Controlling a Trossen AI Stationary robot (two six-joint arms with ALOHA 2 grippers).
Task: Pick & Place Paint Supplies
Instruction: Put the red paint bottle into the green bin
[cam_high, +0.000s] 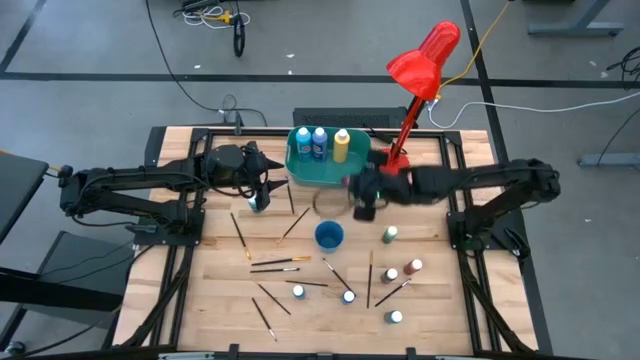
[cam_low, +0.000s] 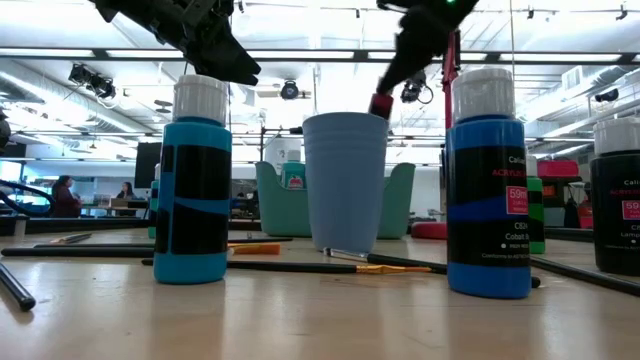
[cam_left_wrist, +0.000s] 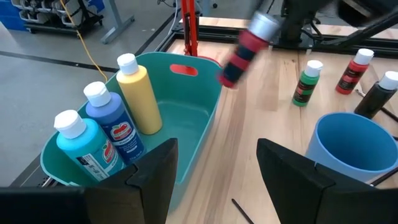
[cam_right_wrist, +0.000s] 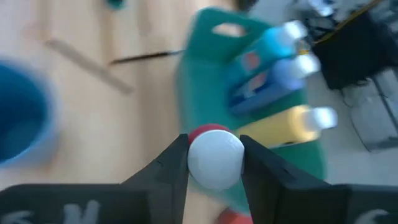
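A red paint bottle with a white cap hangs tilted in the air beside the teal tub's right end, with my right gripper shut on it. In the tub stand a light blue bottle, a dark blue bottle and a yellow bottle. My left gripper is open and holds nothing, just off the tub's near left corner. More bottles and thin paintbrushes are on the wooden table nearer the front. My right gripper pinches the red bottle's white cap between its two fingers, one on each side. The fingers slant down from the table's right side. The bottle is lifted clear of the table, tilted, its red body pointing on toward the tub.
A blue cup stands just in front of the tub. The red desk lamp rises from its base at the tub's right end. Green, red and black bottles stand right of the cup; brushes are scattered over the near half.
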